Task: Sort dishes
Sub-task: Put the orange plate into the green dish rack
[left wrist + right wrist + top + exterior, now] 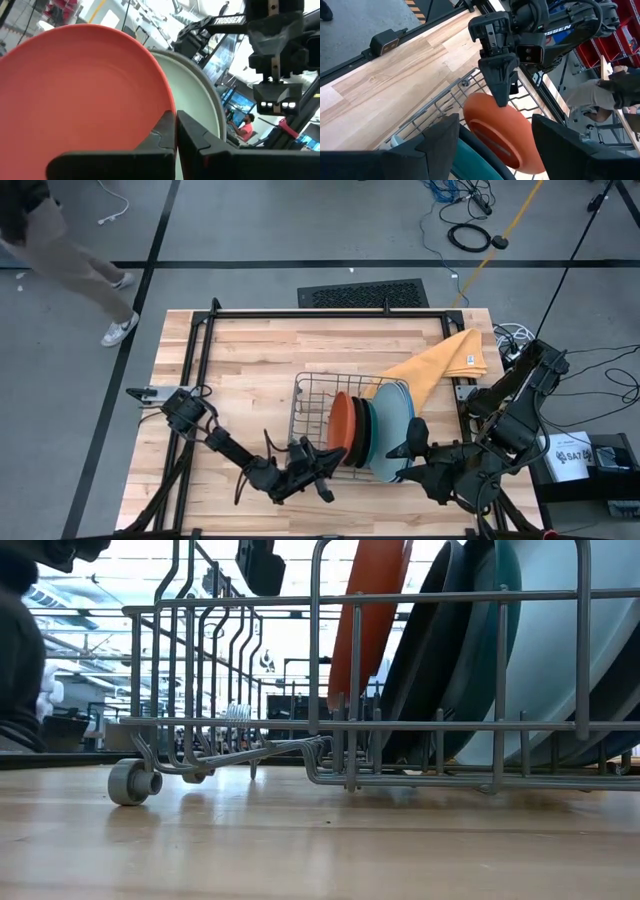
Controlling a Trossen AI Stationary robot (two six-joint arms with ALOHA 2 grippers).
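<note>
Upright in the wire rack [318, 395] on the surface [250, 360] stand the plates; the left pincer [502, 95], fully closed, touches the orange-red plate [502, 131]. Right pincer [405, 442] gapes, empty. Judged next: withdraw clear.

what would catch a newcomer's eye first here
The orange plate stands on edge in the wire rack mid-table, with the shut left gripper pinching its rim. Darker and pale plates stand packed behind it, the open right gripper poised by them. A yellow cloth lies past the rack's far corner.
</note>
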